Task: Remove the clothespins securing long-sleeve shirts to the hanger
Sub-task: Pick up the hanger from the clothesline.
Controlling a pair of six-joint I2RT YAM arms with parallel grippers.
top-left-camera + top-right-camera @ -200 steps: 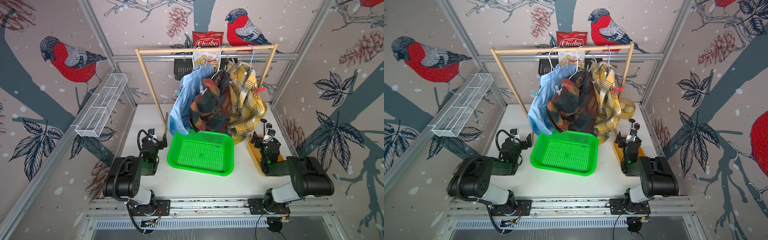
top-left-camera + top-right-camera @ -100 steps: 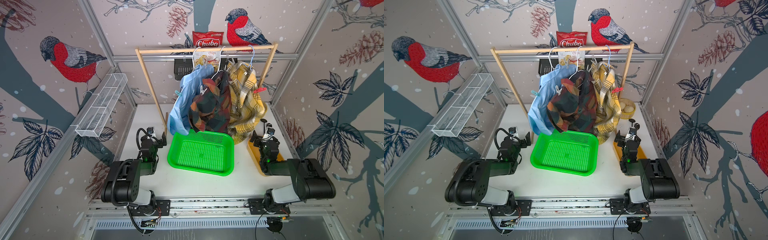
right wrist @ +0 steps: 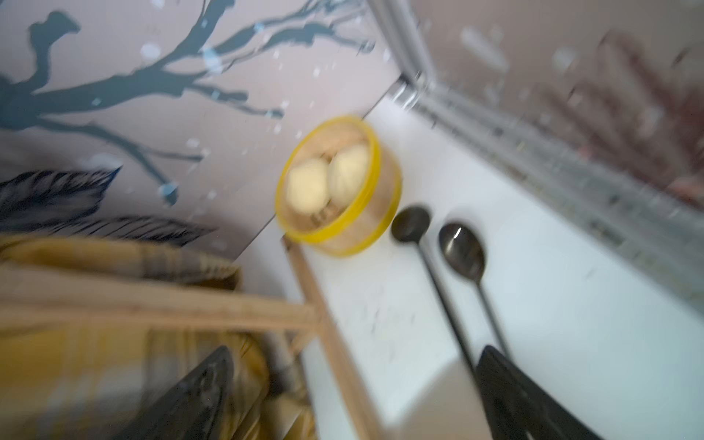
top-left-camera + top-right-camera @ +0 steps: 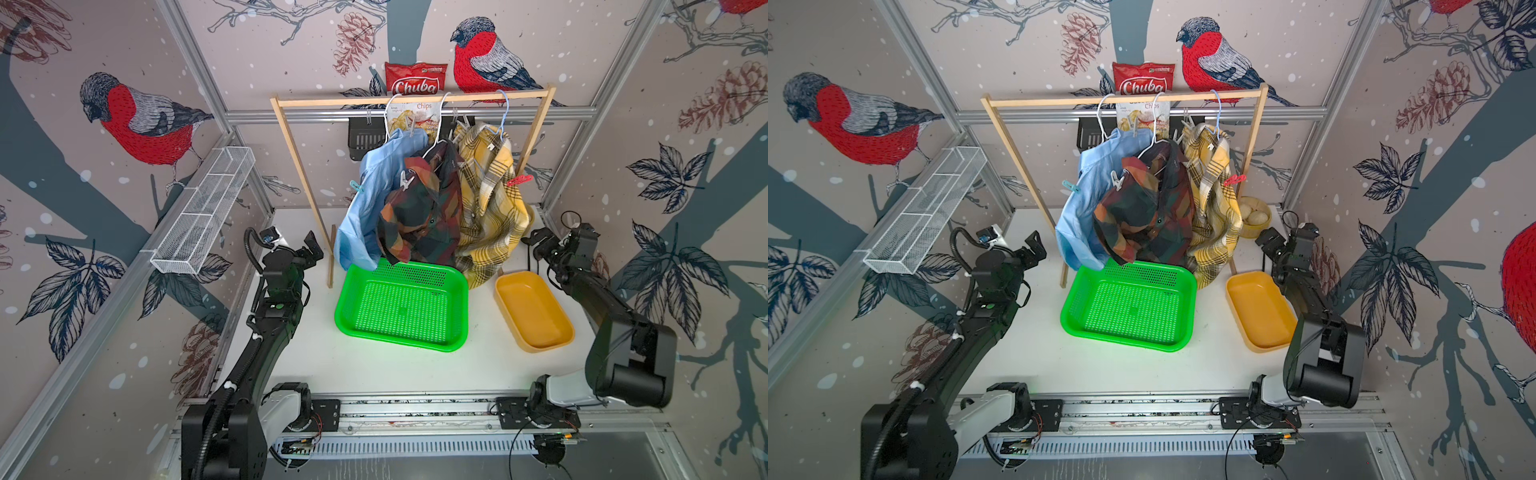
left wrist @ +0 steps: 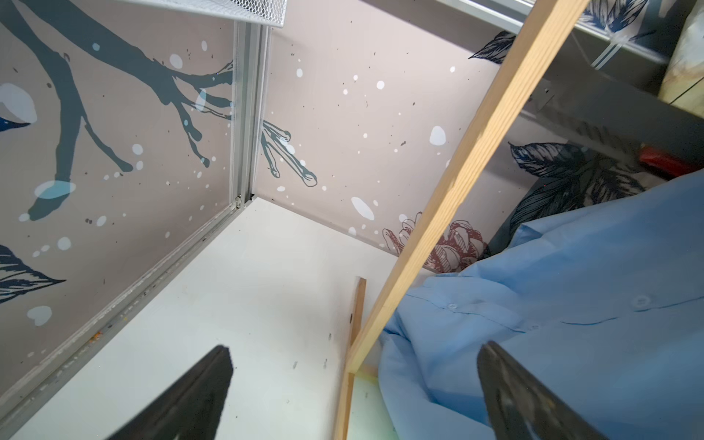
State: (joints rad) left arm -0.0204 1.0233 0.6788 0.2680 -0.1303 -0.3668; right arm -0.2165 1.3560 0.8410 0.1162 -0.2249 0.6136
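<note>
Three long-sleeve shirts hang on hangers from a wooden rack (image 4: 291, 166): light blue (image 4: 374, 195), dark plaid (image 4: 419, 212) and yellow plaid (image 4: 490, 195). On them I see a teal clothespin (image 4: 356, 186), a pale clothespin (image 4: 406, 179) on the dark plaid, another pale one (image 4: 412, 132) at the blue collar, and a red clothespin (image 4: 519, 180). My left gripper (image 4: 313, 249) (image 5: 354, 346) stands open and empty left of the rack's post, near the blue shirt's hem. On the far right, beside the yellow shirt, my right gripper (image 4: 540, 243) (image 3: 356, 348) is open and empty.
A green basket (image 4: 461, 291) sits under the shirts, a yellow tray (image 4: 507, 286) to its right. A steamer with buns (image 4: 1254, 212) and two spoons (image 3: 461, 247) lie behind the right gripper. A wire shelf (image 4: 203, 212) hangs on the left wall.
Both arms have unfolded and reached up and back toward the rack. The right arm has left the yellow tray and is still moving; its wrist view is blurred.
</note>
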